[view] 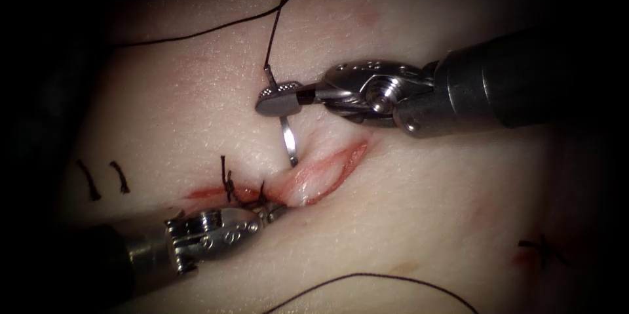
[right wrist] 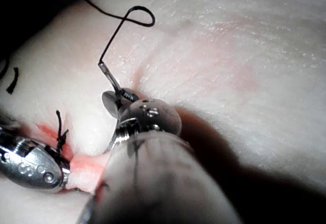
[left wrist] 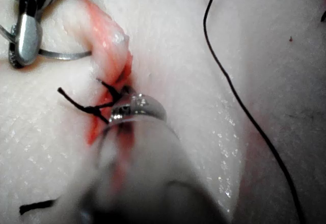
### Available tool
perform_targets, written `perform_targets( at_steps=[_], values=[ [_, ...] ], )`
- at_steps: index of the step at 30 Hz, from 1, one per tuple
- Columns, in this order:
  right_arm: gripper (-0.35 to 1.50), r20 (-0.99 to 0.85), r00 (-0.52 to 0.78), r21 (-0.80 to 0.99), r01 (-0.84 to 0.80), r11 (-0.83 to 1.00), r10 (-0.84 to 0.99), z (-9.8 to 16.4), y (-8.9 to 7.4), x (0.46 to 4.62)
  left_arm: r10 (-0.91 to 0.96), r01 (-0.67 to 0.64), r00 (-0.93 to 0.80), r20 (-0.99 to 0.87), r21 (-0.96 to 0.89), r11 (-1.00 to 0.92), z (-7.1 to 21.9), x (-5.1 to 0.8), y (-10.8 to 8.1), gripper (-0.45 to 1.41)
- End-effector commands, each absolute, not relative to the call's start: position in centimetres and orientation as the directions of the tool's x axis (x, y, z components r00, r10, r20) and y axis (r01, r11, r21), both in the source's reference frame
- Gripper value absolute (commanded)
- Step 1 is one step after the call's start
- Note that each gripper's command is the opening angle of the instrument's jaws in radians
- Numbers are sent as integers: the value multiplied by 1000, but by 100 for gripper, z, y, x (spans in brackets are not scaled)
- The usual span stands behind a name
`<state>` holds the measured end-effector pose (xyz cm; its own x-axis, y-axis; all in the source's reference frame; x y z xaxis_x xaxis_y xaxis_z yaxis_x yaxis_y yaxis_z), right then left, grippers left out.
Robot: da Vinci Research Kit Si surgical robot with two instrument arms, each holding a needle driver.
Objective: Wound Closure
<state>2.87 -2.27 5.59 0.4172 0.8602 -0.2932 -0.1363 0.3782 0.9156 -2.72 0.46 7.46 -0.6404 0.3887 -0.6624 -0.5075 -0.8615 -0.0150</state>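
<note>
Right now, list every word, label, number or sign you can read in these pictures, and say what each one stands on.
No readable text.
Left tool: small embossed marks on its jaw housing, too small to read; it holds the tissue at the cut.
Right tool: no lettering; it holds the needle near its thread end, tip in the tissue.

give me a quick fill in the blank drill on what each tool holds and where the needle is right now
1. The right pincer is shut on the ____ near its thread end.
2. The needle has its tip in the tissue at the upper edge of the ____.
3. The left pincer grips the ____ at the lower edge of the cut.

Missing: needle; cut; tissue
</note>
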Motion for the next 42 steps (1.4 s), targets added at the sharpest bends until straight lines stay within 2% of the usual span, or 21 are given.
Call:
perform_targets(
  at_steps=[1,20,24,25,26,27,28,30,36,42],
  values=[
    [-35,-288,422,920,-128,371,859,561,-237,293,389,-508,-639,-663,-15,-861,751,-277,47,-37],
    [-35,-228,453,945,-110,308,862,557,-257,283,395,-515,-633,-666,-19,-857,747,-275,51,-40],
    [-35,-255,377,951,-69,302,890,559,-244,285,395,-515,-633,-666,-19,-857,745,-274,48,-40],
    [-13,-284,353,946,-51,322,891,559,-239,285,401,-519,-630,-666,-24,-855,744,-274,48,-40],
    [27,-333,322,932,-27,360,886,561,-233,285,401,-519,-630,-665,-24,-855,744,-274,47,-40],
    [88,-414,287,901,-5,433,864,562,-222,284,397,-515,-633,-665,-22,-857,742,-274,47,-40],
    [101,-456,271,881,3,473,848,563,-215,284,397,-515,-632,-665,-22,-857,742,-274,47,-40],
    [118,-577,243,807,23,590,780,564,-202,285,393,-512,-635,-665,-19,-859,741,-274,47,-40],
    [130,-714,223,687,42,725,663,556,-192,293,394,-512,-636,-664,-19,-859,740,-275,45,-40],
    [133,-821,200,555,58,830,535,544,-188,308,395,-516,-638,-661,-15,-857,740,-276,44,-40]
  ],
)
